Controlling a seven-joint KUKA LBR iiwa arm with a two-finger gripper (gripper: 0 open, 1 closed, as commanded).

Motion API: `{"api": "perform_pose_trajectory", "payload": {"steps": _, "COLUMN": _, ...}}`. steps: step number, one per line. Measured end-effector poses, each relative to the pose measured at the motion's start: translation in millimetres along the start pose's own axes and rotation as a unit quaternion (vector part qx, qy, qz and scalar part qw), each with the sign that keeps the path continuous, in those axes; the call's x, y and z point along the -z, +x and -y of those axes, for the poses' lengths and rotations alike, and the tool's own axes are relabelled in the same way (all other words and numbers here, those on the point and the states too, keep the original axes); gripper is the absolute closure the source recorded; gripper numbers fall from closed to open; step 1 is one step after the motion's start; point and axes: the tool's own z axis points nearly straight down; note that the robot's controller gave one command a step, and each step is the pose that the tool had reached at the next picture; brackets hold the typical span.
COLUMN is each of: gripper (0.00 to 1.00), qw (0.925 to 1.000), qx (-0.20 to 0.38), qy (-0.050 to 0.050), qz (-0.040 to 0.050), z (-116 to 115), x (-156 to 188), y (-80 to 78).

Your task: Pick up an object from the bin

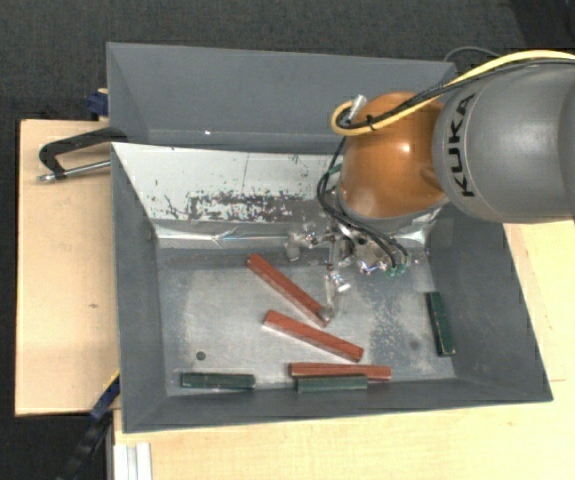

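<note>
Camera view: the gripper (331,303) was recorded at mid-bin, positioned over the right-hand end of a slanted red-brown stick (282,283). Whether the claw was spread or pressed together could not be told, and nothing was seen pinched in it.

Risks judged:
- A grasp taken so near the end could let that stick swing or slip out.
- A second red-brown stick (312,336), lying just beside, could be knocked or caught along with it.

Count:
- **Red-brown sticks:** three were counted, the third red-brown stick (339,371) lying along the lower edge of the bin (135,288).
- **Dark green sticks:** three were counted.
  - left green stick (217,379), by the lower-left corner
  - middle green stick (332,385), touching the third red-brown stick
  - right green stick (440,323), by the right edge
- **Small dark speck** (200,357): one was counted.
</note>
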Motion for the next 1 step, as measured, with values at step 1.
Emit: {"api": "perform_pose_trajectory", "payload": {"steps": 1, "gripper": 0.0, "qw": 0.9978, "qx": -0.067, "qy": 0.001, "qz": -0.0015, "z": -27.6, "x": -1.3, "y": 6.8}}
